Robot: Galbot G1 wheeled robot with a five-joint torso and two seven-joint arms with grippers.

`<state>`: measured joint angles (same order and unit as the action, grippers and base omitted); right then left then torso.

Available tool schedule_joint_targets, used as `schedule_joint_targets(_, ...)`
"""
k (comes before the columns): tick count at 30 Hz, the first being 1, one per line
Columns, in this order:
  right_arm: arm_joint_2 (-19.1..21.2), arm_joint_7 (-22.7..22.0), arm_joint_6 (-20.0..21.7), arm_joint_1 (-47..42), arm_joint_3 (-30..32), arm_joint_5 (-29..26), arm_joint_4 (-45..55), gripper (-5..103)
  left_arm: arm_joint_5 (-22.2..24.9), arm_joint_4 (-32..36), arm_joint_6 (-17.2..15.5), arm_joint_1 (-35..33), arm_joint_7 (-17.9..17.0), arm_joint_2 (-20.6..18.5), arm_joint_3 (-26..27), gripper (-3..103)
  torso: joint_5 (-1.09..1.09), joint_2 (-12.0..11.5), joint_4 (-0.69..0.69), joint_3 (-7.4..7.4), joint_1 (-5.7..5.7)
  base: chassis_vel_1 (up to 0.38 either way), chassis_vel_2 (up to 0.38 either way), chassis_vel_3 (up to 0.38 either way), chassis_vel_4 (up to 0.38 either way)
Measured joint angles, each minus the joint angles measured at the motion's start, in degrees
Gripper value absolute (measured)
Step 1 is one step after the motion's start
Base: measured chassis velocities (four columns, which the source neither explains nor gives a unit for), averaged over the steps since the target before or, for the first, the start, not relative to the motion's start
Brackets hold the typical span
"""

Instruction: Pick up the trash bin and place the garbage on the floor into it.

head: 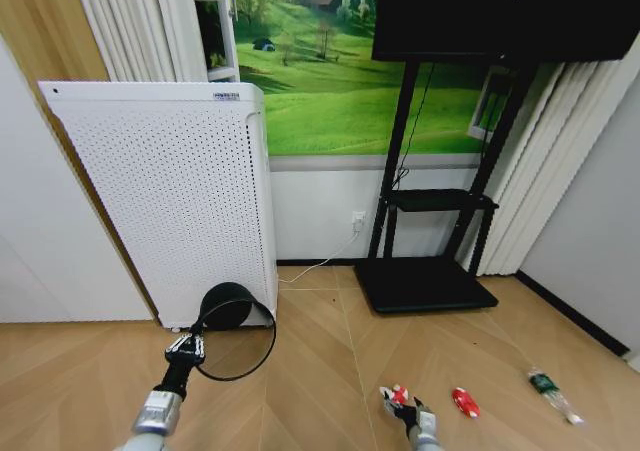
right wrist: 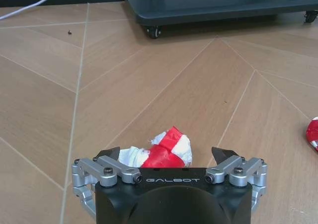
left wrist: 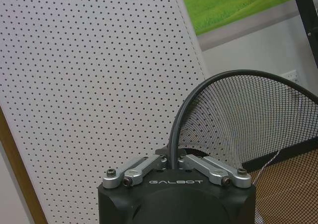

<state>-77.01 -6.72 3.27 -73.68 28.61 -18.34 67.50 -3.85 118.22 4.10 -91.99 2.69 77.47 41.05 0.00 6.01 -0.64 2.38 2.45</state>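
Wrapper (right wrist: 161, 152) between spread right fingers (right wrist: 110, 157); left fingers (left wrist: 149, 164) pinch trash bin (left wrist: 238, 124) rim.

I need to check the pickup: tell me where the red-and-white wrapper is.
The red-and-white wrapper lies on the wood floor on the robot's right, between the open fingers of the right hand, with the red packet just to the right of it.

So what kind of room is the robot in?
Probably a living room or a mock-up of one: a big dark screen on a black rolling stand, curtains, a wood floor, and a tall white air cleaner against the wall.
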Motion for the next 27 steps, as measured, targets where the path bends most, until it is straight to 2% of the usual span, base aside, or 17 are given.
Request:
schedule_joint_targets(10, -1.0, -0.4, -0.5, 5.2, 0.0, 2.2, -6.9, 100, -1.0, -0.7, 0.6, 0.0, 0.0, 0.1, -0.2, 3, 0.00, 0.0, 0.01, 0.00, 0.00, 0.000, 0.000, 0.000, 0.000)
schedule_joint_targets(11, -1.0, -0.5, -0.6, 5.7, 0.0, 2.7, -7.5, 103, -1.1, -0.7, 0.7, -0.1, 0.0, 0.1, -0.2, 3, 0.00, 0.0, 0.01, 0.00, 0.00, 0.000, 0.000, 0.000, 0.000)
schedule_joint_targets(12, -1.0, -0.6, -0.6, 6.0, 0.0, 3.3, -8.2, 97, -1.2, -0.9, 0.9, -0.1, 0.0, 0.1, -0.1, 3, 0.00, 0.0, 0.01, 0.00, 0.00, 0.000, 0.000, 0.000, 0.000)
schedule_joint_targets(19, -0.8, -0.7, -0.5, 6.1, 0.1, 4.7, -9.3, 95, -1.3, -1.1, 1.1, 0.0, 0.0, 0.0, -0.1, 3, 0.00, 0.0, 0.01, 0.00, 0.00, 0.000, 0.000, 0.000, 0.000)
schedule_joint_targets(21, -0.7, -0.8, -0.3, 5.7, 0.1, 5.2, -9.3, 86, -1.3, -1.1, 1.1, 0.1, 0.0, 0.0, -0.2, 3, 0.00, 0.0, 0.01, 0.00, 0.00, 0.000, 0.000, 0.000, 0.000)
schedule_joint_targets(22, -0.7, -0.8, -0.3, 5.7, 0.1, 5.2, -9.3, 86, -1.3, -1.1, 1.1, 0.1, 0.0, 0.0, -0.2, 3, 0.00, 0.0, 0.01, 0.00, 0.00, 0.000, 0.000, 0.000, 0.000)
schedule_joint_targets(24, -0.7, -0.9, -0.3, 5.2, 0.2, 5.8, -9.4, 75, -1.3, -1.4, 1.3, 0.2, -0.1, 0.0, -0.3, 3, 0.00, 0.0, 0.00, 0.00, 0.00, 0.000, 0.000, 0.000, 0.000)
schedule_joint_targets(25, -0.7, -0.9, -0.3, 5.2, 0.2, 5.8, -9.4, 75, -1.3, -1.4, 1.3, 0.2, -0.1, 0.0, -0.3, 3, 0.00, 0.0, 0.00, 0.00, 0.00, 0.000, 0.000, 0.000, 0.000)
schedule_joint_targets(27, -0.8, -1.0, -0.5, 4.9, 0.3, 6.2, -9.6, 64, -1.4, -1.6, 1.4, 0.2, -0.1, 0.0, -0.4, 3, 0.00, 0.0, 0.00, 0.00, 0.01, 0.000, 0.000, 0.000, 0.000)
